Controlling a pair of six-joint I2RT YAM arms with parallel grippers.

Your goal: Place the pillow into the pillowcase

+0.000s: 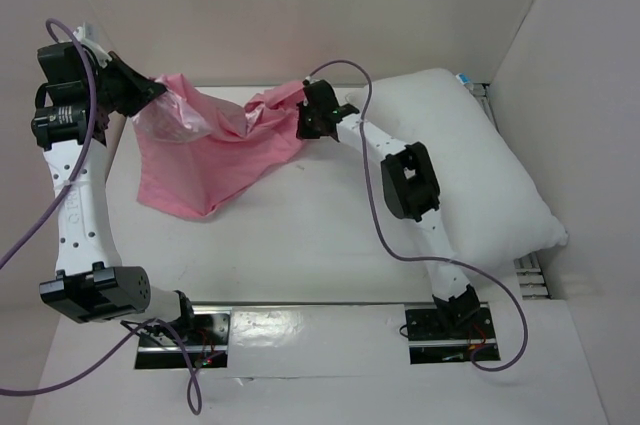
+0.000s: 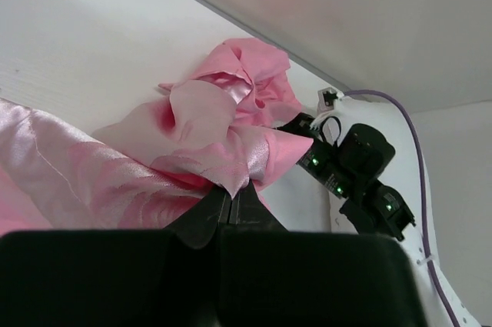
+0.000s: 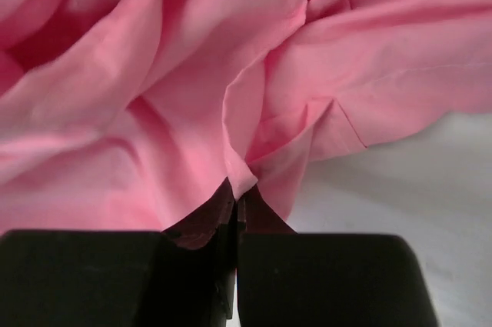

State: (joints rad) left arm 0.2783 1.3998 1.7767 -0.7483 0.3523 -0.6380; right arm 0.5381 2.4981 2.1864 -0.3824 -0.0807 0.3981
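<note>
The pink satin pillowcase hangs crumpled between my two grippers at the back of the table, its lower part draped on the surface. My left gripper is shut on its left end, a fold pinched at the fingertips in the left wrist view. My right gripper is shut on its right end, with a fold of cloth between the jaws. The white pillow lies on the right side of the table, beside and partly under the right arm, apart from the pillowcase.
White walls close in the table at the back and right. The arm bases sit on black plates at the near edge. Purple cables loop around both arms. The right arm shows in the left wrist view.
</note>
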